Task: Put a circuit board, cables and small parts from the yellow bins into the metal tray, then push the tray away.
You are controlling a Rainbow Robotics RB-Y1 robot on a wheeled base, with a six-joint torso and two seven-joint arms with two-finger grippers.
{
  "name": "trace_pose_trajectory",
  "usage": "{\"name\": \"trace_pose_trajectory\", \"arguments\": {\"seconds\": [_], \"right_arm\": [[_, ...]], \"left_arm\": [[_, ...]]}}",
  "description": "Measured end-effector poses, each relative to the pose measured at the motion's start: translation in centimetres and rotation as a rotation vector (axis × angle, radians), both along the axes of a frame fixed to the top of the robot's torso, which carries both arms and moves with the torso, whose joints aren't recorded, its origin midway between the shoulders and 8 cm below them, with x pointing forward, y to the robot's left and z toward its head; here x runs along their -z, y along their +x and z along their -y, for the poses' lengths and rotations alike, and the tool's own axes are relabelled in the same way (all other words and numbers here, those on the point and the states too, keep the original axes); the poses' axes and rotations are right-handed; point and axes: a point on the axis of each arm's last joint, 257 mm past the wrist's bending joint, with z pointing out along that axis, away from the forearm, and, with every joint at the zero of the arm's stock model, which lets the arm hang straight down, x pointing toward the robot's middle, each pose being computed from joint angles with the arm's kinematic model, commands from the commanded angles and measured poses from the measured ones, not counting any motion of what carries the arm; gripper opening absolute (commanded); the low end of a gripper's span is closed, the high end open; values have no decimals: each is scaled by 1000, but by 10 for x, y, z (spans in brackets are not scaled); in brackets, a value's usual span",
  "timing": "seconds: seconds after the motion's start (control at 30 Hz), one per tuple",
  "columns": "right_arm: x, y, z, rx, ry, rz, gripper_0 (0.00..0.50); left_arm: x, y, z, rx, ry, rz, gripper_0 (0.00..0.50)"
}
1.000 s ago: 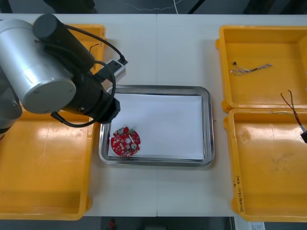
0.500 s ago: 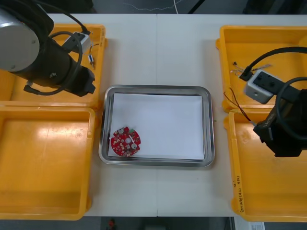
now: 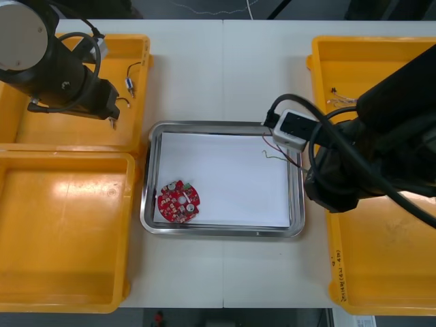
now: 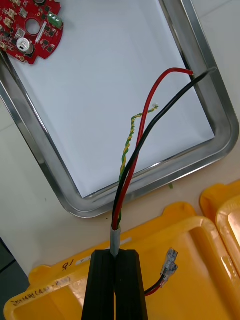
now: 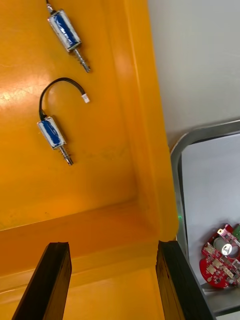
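Light table (image 3: 225,68) with yellow bins down both sides and the metal tray (image 3: 221,230) in the middle, white inside.

On the robot's left are the far left bin (image 3: 75,133) and the near left bin (image 3: 65,231). On its right are the far right bin (image 3: 381,61) and the near right bin (image 3: 381,266).

The left arm sits over the far left bin. The left gripper (image 5: 112,245) is spread wide with nothing in it, hovering above the bin's near wall, close to the corner next to the tray.

The right arm is over the near right bin, just beside the tray's right rim. The right gripper (image 4: 116,252) is pinched tight on a cable (image 4: 145,125), so the fingers are nearly together. That cable has a red strand, a black strand and a twisted yellow-green one. The loose ends reach out over the rim above the white inside on the right half of the tray, though I can't tell if they touch it. The connector end trails behind the fingers over the bin.

The tray holds the round red circuit board (image 3: 178,201), flat in its near left corner.

The far right bin has a thin twisted cable (image 3: 344,101) lying in it.

The far left bin has two small metal parts (image 5: 52,135), blue-wrapped with a pin sticking out, lying apart from each other on the floor beyond the open fingers.
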Motion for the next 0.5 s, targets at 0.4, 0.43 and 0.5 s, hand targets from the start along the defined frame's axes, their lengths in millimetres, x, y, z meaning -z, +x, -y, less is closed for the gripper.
{"name": "trace_pose_trajectory", "arguments": {"seconds": [0.4,0.43,0.5], "right_arm": [[25,25,-36,-202,-131,29,0],[27,27,-38,-224,-145,29,0],[32,33,-39,-255,-177,33,0]], "left_arm": [[2,27,-18,-89,-49,-30,500],[2,29,-20,-97,-53,-35,500],[2,32,-23,-115,-61,-50,500]]}}
